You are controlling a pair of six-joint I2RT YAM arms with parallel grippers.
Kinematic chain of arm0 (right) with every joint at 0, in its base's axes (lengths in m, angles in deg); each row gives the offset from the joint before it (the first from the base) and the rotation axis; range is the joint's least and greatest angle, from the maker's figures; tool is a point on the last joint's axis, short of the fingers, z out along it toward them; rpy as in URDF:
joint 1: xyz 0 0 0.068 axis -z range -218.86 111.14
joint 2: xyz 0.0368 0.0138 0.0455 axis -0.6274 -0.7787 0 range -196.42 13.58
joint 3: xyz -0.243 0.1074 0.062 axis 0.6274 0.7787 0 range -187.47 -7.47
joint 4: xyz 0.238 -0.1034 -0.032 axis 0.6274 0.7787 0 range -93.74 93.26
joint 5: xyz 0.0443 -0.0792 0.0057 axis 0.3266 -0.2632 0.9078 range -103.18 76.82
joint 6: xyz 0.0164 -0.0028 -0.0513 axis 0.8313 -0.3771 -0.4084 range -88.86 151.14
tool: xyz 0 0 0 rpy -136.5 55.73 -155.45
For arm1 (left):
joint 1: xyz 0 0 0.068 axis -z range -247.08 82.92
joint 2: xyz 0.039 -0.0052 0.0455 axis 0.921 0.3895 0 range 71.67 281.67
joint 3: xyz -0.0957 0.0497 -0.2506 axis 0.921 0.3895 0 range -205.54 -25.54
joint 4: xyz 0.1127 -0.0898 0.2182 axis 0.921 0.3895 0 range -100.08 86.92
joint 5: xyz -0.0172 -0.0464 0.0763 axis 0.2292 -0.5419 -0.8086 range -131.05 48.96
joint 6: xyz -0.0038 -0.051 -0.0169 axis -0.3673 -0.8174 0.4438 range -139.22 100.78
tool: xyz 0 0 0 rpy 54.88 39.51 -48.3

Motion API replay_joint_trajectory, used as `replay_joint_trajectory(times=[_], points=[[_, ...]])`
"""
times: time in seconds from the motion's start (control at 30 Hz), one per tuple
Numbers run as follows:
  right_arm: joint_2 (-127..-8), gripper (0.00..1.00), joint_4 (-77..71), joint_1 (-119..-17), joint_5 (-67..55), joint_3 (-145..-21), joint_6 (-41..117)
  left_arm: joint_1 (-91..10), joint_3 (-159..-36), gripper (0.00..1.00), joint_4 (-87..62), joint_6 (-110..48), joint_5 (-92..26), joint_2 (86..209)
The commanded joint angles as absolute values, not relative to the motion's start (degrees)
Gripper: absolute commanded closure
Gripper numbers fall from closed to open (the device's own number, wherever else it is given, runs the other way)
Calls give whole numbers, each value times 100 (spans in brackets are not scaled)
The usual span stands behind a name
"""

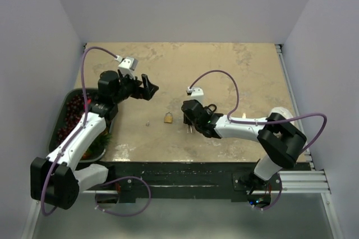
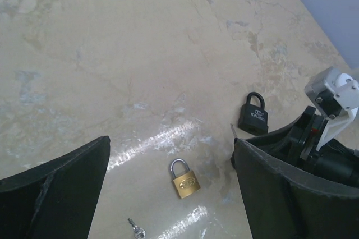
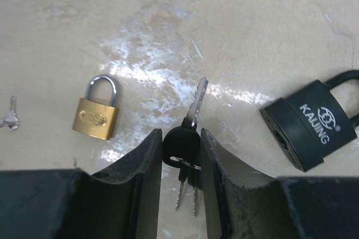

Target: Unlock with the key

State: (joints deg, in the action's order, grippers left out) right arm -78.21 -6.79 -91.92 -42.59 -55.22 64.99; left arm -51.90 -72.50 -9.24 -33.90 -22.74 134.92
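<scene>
While pinched at its black head by the right gripper [image 3: 180,138], points blade-first toward the far side: key [image 3: 197,97], two other keys [image 3: 180,191] dangling below. Sits between brass padlock [image 3: 96,115] on the left and black padlock [image 3: 308,129] on the right. Farther left, small silver key [image 3: 9,116] on the table [image 3: 252,26]. Left gripper [image 1: 147,87] jaws wide apart, hovering far-left of the brass padlock.

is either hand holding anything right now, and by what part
The right hand pinches the black-headed key by its black head, blade pointing forward. The left hand is open and empty.
</scene>
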Motion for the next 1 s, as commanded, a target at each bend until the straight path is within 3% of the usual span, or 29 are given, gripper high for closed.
replay_joint_trajectory(times=[0.0, 0.5, 0.8, 0.97], points=[[-7589, 89, -1674, -9239, -4122, -5406, 6041, -5178, -7134, 5, -1622, -4259, -1250, 14222], [-7185, 89, -2703, -9283, -3691, -4861, 5338, -4634, -7889, 10, -1914, -5411, -290, 16508], [-7009, 89, -2756, -9291, -3735, -4738, 5241, -4265, -8092, 12, -2186, -5693, -167, 17037], [-6939, 90, -2791, -9291, -3744, -4711, 5215, -4080, -8074, 21, -2300, -5737, -9, 17222]])
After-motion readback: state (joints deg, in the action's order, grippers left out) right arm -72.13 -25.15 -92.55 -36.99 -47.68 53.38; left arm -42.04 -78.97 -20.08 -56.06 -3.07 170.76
